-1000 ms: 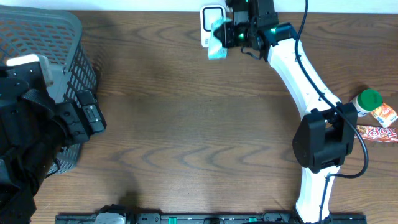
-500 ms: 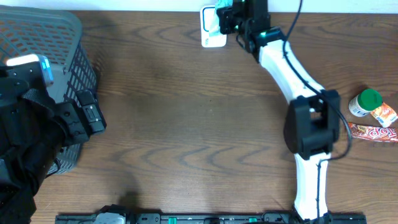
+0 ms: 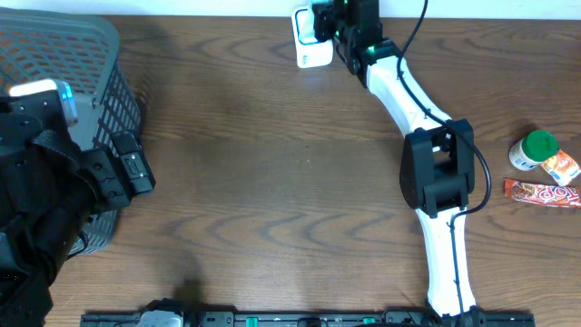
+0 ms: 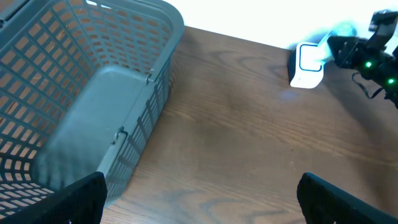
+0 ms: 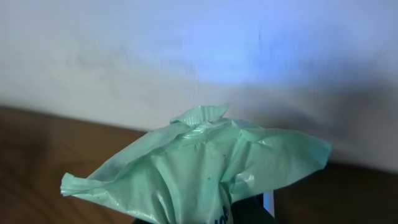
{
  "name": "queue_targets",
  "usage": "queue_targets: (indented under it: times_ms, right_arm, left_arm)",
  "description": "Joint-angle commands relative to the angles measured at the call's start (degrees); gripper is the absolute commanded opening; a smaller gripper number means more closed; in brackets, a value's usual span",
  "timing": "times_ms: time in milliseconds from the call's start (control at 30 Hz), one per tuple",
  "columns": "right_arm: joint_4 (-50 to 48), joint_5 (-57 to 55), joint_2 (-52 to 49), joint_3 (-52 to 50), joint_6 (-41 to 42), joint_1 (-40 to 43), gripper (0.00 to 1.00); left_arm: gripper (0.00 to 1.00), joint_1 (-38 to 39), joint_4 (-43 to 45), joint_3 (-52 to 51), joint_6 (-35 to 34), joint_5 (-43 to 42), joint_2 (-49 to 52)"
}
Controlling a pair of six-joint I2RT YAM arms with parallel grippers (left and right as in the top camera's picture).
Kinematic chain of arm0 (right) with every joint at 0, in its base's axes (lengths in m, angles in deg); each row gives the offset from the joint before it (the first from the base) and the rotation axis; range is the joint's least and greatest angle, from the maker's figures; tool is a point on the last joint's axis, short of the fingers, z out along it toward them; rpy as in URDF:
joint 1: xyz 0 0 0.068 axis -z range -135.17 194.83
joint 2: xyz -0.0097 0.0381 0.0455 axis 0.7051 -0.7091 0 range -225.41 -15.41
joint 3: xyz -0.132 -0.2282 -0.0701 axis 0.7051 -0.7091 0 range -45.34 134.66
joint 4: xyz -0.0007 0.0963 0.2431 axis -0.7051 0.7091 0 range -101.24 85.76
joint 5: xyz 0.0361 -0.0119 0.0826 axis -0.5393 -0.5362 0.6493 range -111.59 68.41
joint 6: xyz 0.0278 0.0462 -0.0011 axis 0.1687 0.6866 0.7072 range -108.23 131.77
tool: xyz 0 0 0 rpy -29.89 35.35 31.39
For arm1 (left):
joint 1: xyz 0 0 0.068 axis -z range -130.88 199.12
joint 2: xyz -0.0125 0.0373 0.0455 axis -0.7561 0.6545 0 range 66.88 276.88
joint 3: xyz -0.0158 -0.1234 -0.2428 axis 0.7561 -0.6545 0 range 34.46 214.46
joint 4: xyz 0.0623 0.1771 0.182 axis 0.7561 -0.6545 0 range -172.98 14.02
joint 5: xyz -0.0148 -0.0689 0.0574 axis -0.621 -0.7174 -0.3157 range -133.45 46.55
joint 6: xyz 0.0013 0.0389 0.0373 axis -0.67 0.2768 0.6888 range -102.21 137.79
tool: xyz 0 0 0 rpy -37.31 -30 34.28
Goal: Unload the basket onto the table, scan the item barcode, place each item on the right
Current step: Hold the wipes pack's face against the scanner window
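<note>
Where the scanner (image 3: pixel 309 42) stands, a packet (image 5: pixel 199 168) hangs clamped.

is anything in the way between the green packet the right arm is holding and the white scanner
Nothing visible does. The right arm holds the green packet right next to the white scanner at the far edge of the table, with no other object between them. Whether they touch cannot be told.

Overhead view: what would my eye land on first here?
The white arm stretching to the table's far edge, its right tool holding a pale green packet by a small white scanner. Then the grey mesh basket at the left, and a few snacks at the right edge.
</note>
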Motion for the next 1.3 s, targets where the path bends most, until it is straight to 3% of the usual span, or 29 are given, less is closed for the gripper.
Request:
queue_targets:
  times_ms: [0,1067,1167,1267]
  right_arm:
    - [-0.5,-3.0,-0.2,1.2,0.5,-1.3,0.08]
    - [-1.7,-8.1,-6.6,1.2,0.5,-2.3,0.15]
    - [2.4,-8.1,-6.5,3.5,0.5,-2.3,0.15]
    - [12.3,-8.1,-6.3,10.1,-0.2,-2.5,0.07]
  left_arm:
    - [0.98,0.2,-4.5,0.0,-0.3,0.5,-0.3]
    - [0.98,0.2,-4.5,0.0,-0.3,0.5,-0.3]
    - [0.98,0.2,-4.5,0.0,-0.3,0.5,-0.3]
    - [0.98,0.2,-4.5,0.0,-0.3,0.5,-0.3]
